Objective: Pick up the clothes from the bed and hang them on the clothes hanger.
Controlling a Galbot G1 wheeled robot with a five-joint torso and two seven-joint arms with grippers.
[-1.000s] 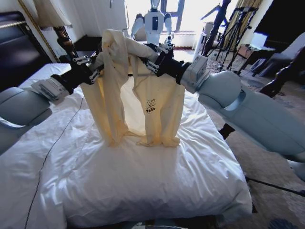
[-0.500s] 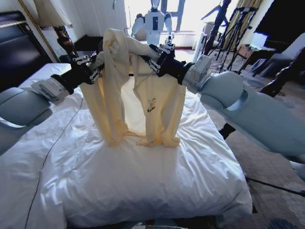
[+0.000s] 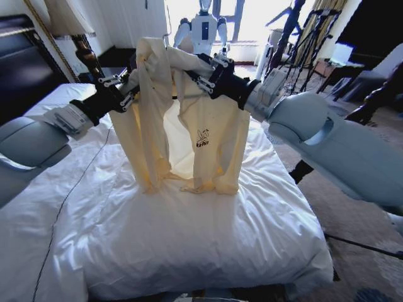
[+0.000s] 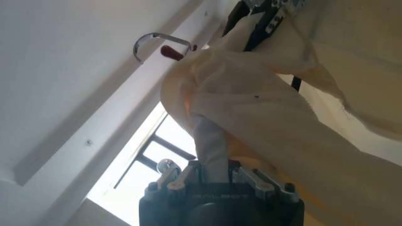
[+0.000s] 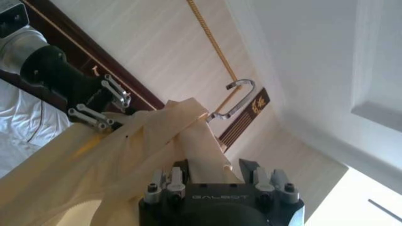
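The clothes (image 3: 211,129), a pale yellow top with a small dark chest mark, hang spread between both grippers above the bed (image 3: 189,251). The hems rest on the duvet. My left gripper (image 3: 129,85) is shut on one shoulder fold and my right gripper (image 3: 203,74) is open around the other. In the left wrist view the left gripper (image 4: 210,165) pinches a pale strip of the clothes (image 4: 264,108). The right gripper's fingers stand apart in its own view, with the clothes (image 5: 125,155) draped below. The clothes hanger's metal hook (image 4: 152,41) (image 5: 234,96) sticks out above the bunched collar.
A white humanoid robot (image 3: 204,28) stands beyond the bed by the bright window. Tripods (image 3: 302,38) stand at the back right. A lamp (image 3: 69,19) and the dark headboard (image 3: 19,63) are at the left. A thin dark cable (image 3: 69,195) runs across the duvet.
The right arm has risen a little and shifted slightly, lifting that shoulder of the top. The left arm has barely moved. Both grippers are unchanged.
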